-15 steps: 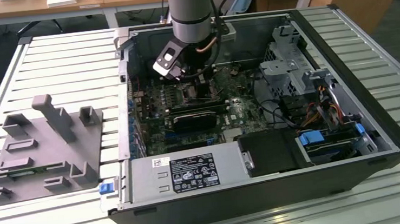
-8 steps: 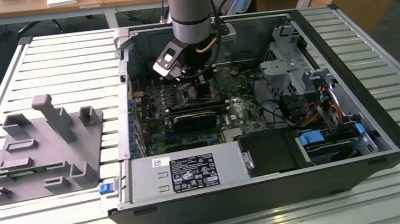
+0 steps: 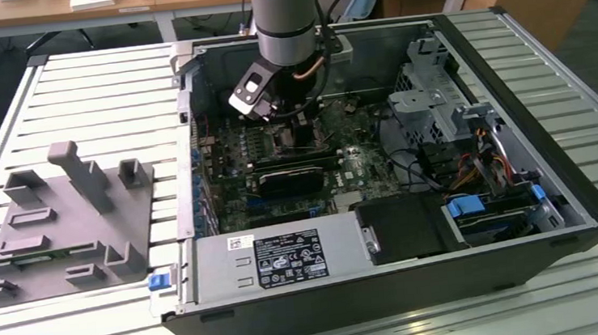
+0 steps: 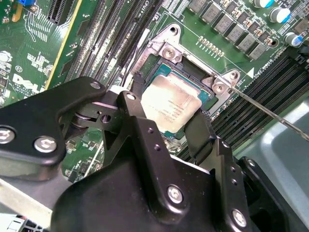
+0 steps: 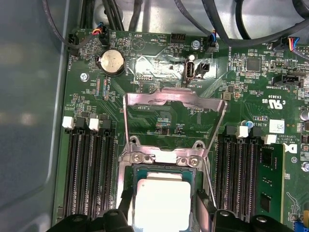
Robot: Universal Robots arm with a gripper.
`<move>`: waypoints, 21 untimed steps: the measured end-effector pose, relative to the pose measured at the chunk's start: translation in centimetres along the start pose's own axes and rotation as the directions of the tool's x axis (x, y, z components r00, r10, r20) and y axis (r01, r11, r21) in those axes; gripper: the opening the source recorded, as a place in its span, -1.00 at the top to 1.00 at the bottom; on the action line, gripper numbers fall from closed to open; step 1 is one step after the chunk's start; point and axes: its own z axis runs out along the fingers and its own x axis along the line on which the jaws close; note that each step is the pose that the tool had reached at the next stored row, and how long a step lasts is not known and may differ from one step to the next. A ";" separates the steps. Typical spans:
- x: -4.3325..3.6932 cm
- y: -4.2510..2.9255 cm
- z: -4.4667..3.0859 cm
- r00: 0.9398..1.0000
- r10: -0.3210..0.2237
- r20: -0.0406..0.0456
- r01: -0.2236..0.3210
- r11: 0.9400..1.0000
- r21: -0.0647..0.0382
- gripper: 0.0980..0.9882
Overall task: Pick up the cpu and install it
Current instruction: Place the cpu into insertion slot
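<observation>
Silver-topped, the cpu [image 5: 161, 200] lies in the socket [image 5: 164, 158] on the motherboard [image 5: 251, 87], the pincer [image 4: 166, 106] straddling it, gripping or loose I cannot tell; I'd judge it must sit flat and square, with no downward force

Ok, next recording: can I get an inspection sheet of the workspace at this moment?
surface: slatted metal table, open computer case on it.
job's things: chip lies within the socket on the green board; bracket stands open.
clutter: grey moulded block on the table, at the exterior view's left of the case.
hand: down at the socket, over the chip; grip unclear.
cables: black cables along the board's edge; coloured wires inside the case.
surroundings: wooden desks behind the table.
</observation>
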 end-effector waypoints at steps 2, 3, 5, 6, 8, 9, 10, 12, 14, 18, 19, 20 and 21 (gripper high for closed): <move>0.00 0.02 0.01 1.000 0.000 0.000 0.000 1.000 0.000 -0.16; 0.00 0.02 0.00 1.000 0.000 0.000 0.000 1.000 0.000 -0.16; 0.00 0.04 -0.14 1.000 0.000 0.000 0.000 1.000 0.000 -0.16; 0.00 0.05 -0.27 1.000 0.000 0.000 0.000 1.000 0.000 -0.16; 0.00 0.06 -0.54 1.000 0.000 0.000 0.000 1.000 0.000 -0.16; 0.00 0.07 -0.68 1.000 0.000 0.000 0.000 1.000 0.000 -0.16; 0.00 0.08 -0.82 1.000 0.000 0.000 0.000 1.000 0.000 -0.16; 0.00 0.09 -1.04 1.000 0.000 0.000 0.000 1.000 0.000 -0.13; 0.00 0.13 -1.16 1.000 -0.001 0.000 0.001 1.000 0.000 0.15; 0.00 0.19 -1.43 1.000 -0.005 0.000 0.005 1.000 0.000 0.40; 0.00 0.21 -1.57 1.000 -0.005 0.000 0.005 1.000 0.000 0.53; 0.00 0.24 -1.74 1.000 -0.005 0.000 0.005 1.000 0.001 0.67; 0.00 0.26 -1.93 1.000 -0.005 -0.001 0.005 1.000 0.001 0.67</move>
